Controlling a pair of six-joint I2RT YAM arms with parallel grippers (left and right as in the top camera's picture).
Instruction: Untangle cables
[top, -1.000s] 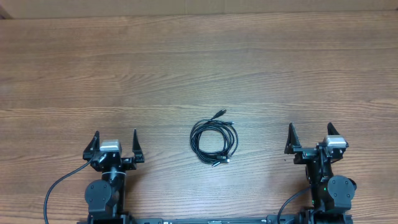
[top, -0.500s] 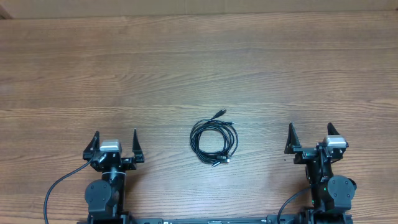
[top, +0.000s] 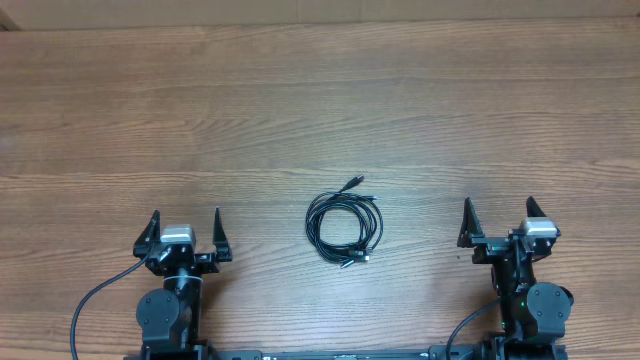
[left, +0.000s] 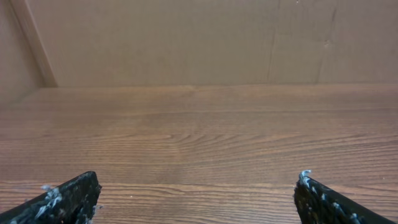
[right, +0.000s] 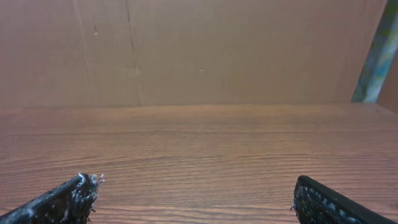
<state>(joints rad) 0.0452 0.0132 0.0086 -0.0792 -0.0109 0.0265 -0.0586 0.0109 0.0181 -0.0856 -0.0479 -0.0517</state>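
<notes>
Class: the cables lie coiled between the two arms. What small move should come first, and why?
Probably reach the left gripper toward the cables: the coil lies untouched between both open grippers, and the right gripper is no nearer.

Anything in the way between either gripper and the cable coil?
Nothing visible. The cables lie coiled on the table, roughly midway between the left gripper and the right gripper, touching neither. Both sets of jaws stand open and empty; only wood surface lies along either path.
</notes>
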